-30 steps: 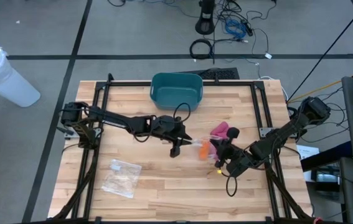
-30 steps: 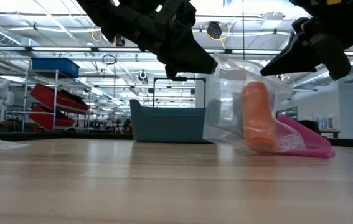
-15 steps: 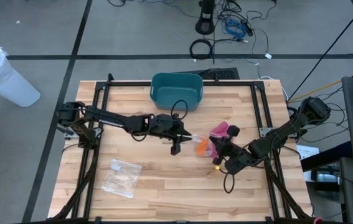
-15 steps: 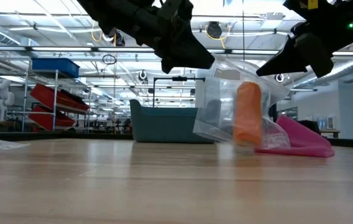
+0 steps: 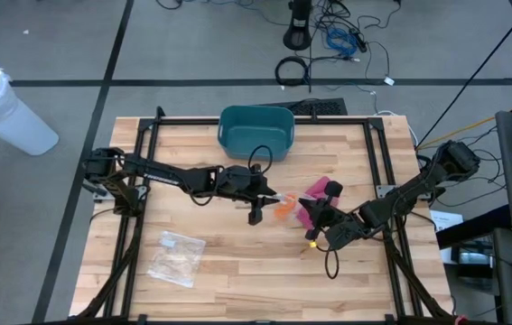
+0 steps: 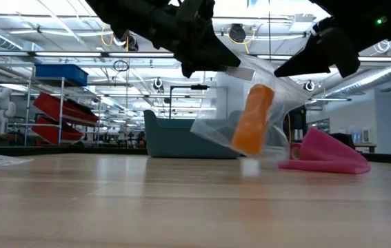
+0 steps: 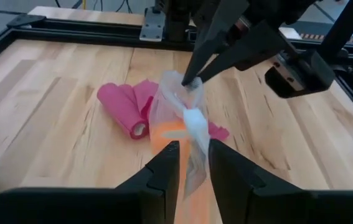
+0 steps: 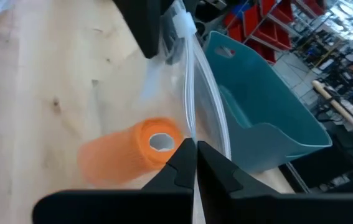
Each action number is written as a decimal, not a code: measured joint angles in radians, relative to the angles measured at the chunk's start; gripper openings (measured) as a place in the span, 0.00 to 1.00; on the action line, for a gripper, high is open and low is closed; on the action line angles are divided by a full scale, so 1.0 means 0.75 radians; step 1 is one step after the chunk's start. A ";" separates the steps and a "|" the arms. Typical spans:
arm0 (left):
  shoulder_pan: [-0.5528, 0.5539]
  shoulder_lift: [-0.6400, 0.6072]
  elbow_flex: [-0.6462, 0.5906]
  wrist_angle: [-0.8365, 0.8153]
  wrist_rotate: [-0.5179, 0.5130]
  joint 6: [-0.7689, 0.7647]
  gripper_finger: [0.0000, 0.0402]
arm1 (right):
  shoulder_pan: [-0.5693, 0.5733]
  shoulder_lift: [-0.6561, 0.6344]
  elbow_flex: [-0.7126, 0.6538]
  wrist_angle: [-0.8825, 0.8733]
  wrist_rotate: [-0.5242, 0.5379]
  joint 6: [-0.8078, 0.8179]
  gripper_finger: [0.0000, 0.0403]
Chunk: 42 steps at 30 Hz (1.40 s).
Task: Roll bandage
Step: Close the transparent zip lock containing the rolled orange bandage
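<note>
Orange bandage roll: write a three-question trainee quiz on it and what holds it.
1. True or false: the orange bandage roll lies bare on the table.
2. Which grippers pinch the clear bag? A) left only B) right only C) both
3. What lies on the table beside the bag?

Key: 1. False, it is inside the bag. 2. C, left gripper and right gripper. 3. The pink bandage.

Orange roll (image 6: 252, 119) in lifted clear bag (image 6: 226, 124)
</note>
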 joint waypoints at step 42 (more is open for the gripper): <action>-0.026 0.000 -0.001 -0.057 0.037 0.166 0.00 | -0.544 -0.074 0.003 0.473 -1.250 -0.124 0.45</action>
